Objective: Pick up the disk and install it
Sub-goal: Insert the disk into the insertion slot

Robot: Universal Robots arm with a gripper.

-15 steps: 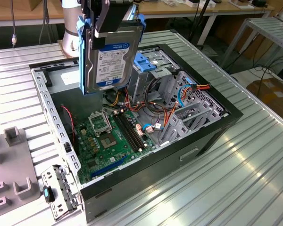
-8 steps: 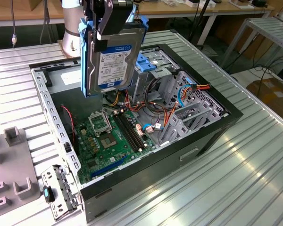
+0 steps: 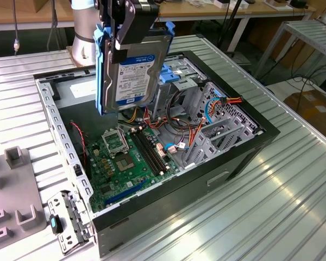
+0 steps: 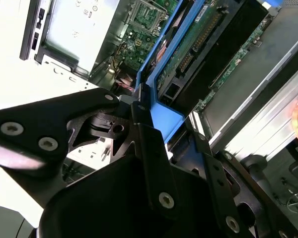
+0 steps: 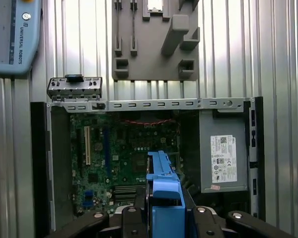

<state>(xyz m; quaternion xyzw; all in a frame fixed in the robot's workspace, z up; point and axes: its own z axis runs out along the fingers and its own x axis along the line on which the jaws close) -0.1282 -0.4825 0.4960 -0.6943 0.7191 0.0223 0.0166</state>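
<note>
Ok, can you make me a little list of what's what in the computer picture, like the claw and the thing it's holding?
gripper: shut on the disk, above the open computer case
disk: held on edge in the air, label facing the exterior view, blue frame along its edges
computer case: lying open on the metal table
motherboard: green, on the case floor below the disk
power supply: grey box with a white sticker, inside the case

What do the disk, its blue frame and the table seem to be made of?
The disk: seemingly silver metal casing, dull sheen, under a glossy printed label. Its blue frame: probably moulded plastic, even saturated colour, soft edges. The table: likely aluminium, ribbed panels with bright streaked reflections.
</note>
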